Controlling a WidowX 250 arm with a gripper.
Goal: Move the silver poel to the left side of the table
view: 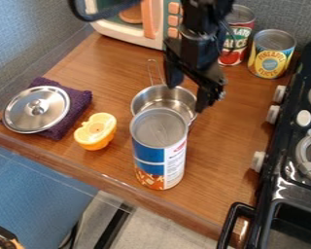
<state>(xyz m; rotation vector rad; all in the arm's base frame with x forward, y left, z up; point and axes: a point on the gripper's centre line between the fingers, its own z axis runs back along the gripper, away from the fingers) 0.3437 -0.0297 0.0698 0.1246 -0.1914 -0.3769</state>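
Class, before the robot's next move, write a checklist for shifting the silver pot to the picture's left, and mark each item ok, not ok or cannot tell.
1. Gripper open: ok, fingers apart over the saucepan.
2. Rim between the fingers, deep enough to grasp: cannot tell.
3. Saucepan upright: ok.
4. Saucepan not touching the tall can: cannot tell; the can hides its near side.
5. Left side unobstructed: not ok; yellow-orange toy food and a metal lid on purple cloth are there.

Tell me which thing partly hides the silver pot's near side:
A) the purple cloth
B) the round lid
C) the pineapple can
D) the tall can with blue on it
D: the tall can overlaps the near rim of the silver pot.
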